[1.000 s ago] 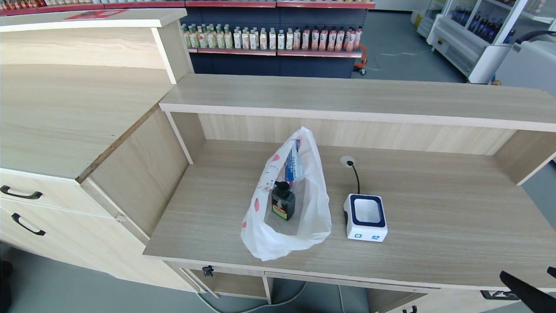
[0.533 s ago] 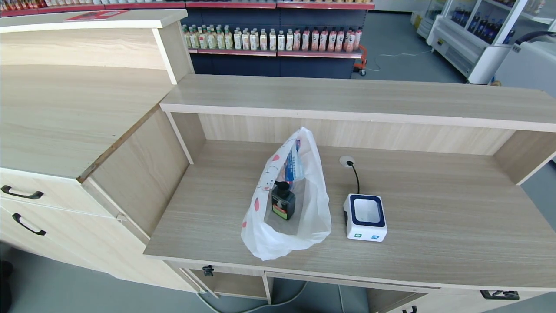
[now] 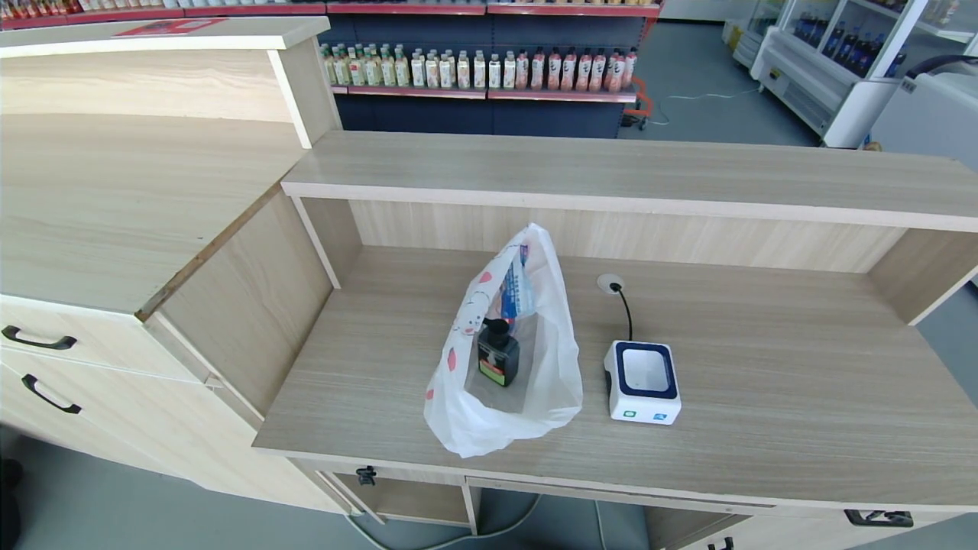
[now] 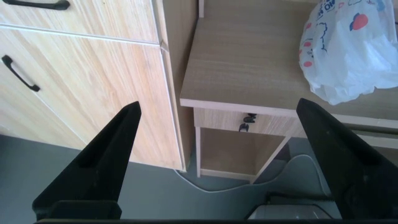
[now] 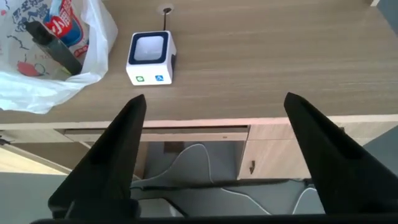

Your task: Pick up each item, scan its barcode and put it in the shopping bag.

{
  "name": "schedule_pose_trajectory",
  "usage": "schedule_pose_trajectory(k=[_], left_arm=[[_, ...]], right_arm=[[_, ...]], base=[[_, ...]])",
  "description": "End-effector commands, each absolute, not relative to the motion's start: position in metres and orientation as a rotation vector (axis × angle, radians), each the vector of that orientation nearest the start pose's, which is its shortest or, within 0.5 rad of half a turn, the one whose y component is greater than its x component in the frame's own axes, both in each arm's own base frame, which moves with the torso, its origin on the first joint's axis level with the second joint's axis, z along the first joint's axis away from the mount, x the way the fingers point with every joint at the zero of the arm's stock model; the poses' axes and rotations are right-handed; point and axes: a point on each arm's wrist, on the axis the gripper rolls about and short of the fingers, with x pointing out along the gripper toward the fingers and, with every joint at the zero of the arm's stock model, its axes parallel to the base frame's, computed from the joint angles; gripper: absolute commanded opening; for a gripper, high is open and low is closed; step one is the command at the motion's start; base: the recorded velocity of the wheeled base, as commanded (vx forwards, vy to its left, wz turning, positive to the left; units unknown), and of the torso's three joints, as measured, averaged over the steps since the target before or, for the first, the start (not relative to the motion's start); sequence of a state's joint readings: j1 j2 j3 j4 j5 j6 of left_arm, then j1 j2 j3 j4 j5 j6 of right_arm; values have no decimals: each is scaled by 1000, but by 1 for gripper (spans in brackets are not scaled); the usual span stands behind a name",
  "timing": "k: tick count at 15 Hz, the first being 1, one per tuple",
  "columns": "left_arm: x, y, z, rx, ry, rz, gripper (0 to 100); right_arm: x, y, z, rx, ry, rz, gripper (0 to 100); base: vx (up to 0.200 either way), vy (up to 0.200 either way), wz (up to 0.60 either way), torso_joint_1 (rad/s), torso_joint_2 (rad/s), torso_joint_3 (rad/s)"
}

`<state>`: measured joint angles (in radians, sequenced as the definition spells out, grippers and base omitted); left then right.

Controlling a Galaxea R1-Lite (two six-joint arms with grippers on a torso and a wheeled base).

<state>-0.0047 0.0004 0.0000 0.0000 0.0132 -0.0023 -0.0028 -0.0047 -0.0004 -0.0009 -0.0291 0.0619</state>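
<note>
1. As I read the wrist views, the left hand [image 4: 219, 106] is spread wide, hanging off the front left corner of the counter [image 3: 764, 397].
2. The right hand [image 5: 216, 98] is spread too, off the front edge.
3. The shopping bag [image 3: 500, 416] stands mid-counter, mouth open — black bottle [image 3: 498, 357] and blue-white packet [image 3: 517, 289] inside.
4. The scanner [image 3: 643, 380] sits just beside the bag, on my right.

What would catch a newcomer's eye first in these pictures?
The white shopping bag stands open in the middle of the counter, with a dark bottle and a blue-and-white packet inside it. Just to its right sits the white scanner, its cable running back to a hole in the counter.
</note>
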Motion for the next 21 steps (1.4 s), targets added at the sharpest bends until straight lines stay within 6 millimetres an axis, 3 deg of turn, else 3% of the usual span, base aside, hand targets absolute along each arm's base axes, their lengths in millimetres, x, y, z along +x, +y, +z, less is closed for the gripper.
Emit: schedule_pose_trajectory(k=[1, 11, 18, 21], left_arm=[[-23, 0, 75, -3, 0, 9, 100], [-23, 0, 75, 3, 0, 9, 100], [-23, 0, 75, 3, 0, 9, 100], [-23, 0, 75, 3, 0, 9, 100]], right_arm=[[-23, -1, 75, 63, 1, -32, 0], [-23, -1, 75, 69, 0, -32, 0], [-23, -1, 75, 69, 0, -32, 0], [-23, -1, 75, 69, 0, -32, 0]], base=[[0, 0, 0, 0, 0, 0], [0, -180, 0, 4, 2, 0], [0, 0, 0, 0, 0, 0], [200, 0, 0, -6, 4, 2]])
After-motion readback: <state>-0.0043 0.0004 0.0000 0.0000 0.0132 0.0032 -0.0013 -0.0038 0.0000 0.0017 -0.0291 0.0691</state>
